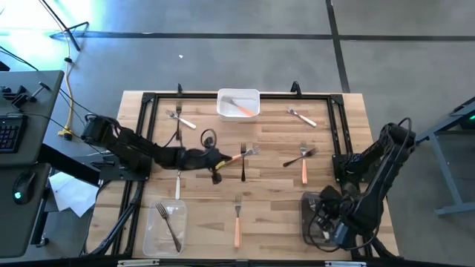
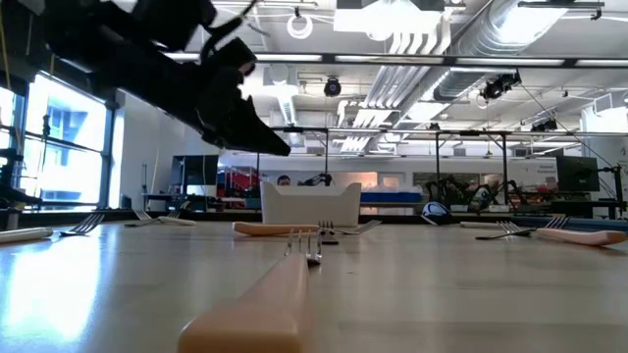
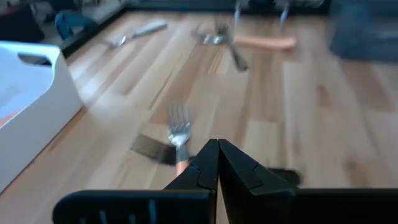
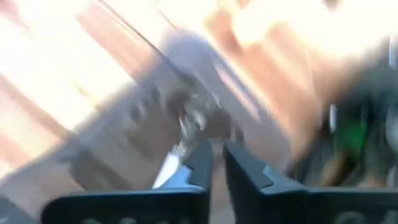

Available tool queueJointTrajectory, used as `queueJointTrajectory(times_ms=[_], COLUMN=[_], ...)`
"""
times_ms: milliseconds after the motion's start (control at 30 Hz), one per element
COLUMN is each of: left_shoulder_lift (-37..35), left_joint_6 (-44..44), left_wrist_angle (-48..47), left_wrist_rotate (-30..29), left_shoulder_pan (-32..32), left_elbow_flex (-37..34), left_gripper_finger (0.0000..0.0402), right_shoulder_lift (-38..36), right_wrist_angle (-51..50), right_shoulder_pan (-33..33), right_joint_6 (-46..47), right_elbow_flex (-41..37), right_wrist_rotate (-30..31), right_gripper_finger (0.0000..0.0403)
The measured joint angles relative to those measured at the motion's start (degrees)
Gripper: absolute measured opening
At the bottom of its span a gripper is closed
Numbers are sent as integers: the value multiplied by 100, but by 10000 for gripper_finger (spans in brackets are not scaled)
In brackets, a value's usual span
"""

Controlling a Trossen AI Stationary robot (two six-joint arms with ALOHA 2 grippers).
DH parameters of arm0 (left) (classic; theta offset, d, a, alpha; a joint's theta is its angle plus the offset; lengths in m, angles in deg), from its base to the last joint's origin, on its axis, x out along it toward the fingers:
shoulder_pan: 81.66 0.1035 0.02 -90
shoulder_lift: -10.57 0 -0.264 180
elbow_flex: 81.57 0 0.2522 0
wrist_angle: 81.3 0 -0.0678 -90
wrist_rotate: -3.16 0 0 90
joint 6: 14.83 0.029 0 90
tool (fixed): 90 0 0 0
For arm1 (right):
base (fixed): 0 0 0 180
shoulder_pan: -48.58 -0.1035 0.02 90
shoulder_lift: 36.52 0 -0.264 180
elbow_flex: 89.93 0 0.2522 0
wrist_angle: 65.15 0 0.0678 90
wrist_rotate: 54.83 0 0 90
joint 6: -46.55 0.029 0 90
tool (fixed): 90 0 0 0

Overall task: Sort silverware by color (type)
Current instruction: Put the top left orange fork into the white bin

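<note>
1. The counter (image 1: 274, 185) carries forks scattered across it.
2. A white tray (image 1: 238, 104) sits far centre, holding an orange-handled fork.
3. My left gripper (image 1: 217, 159), mid-counter, is shut and empty above an orange fork (image 3: 180, 135).
4. My right gripper (image 1: 326, 210) moves near right; it is nearly shut.

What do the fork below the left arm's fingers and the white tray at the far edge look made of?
Fork: shiny grey tines suggest metal; the matte orange handle looks like plastic, though that is unsure. White tray: smooth, opaque, rounded corners, probably moulded plastic.
</note>
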Motion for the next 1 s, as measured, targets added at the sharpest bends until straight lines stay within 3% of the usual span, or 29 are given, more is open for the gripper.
queueJointTrajectory(times_ms=[133,267,367,467,600,767,900,1000], left_shoulder_lift=[0,-13,-24,-24,-28,-28,-28,-25], left_joint_6=[182,313,391,423,401,157,-42,-74], left_wrist_angle=[-714,-1531,-2286,-2723,-3127,-3218,-3255,-3256], left_wrist_rotate=[311,580,607,616,816,1014,1019,1248], left_shoulder_pan=[276,431,469,468,471,507,675,852], left_elbow_flex=[338,732,1082,1320,1507,1539,1539,1539], left_gripper_finger=[1,1,1,7,27,68,109,139], right_shoulder_lift=[-144,-589,-1163,-1829,-2759,-3641,-3916,-3876], right_wrist_angle=[-267,-104,667,2155,4769,8149,9814,10248], right_shoulder_pan=[71,407,880,1453,2267,3472,4520,5202], right_joint_6=[-1329,-2227,-3053,-4490,-6882,-9657,-10906,-11282], right_elbow_flex=[242,-294,-939,-1726,-2904,-4290,-4880,-4942], right_wrist_rotate=[1714,3150,3694,3861,3456,1940,590,-266], right_gripper_finger=[18,3,2,1,0,0,0,0])
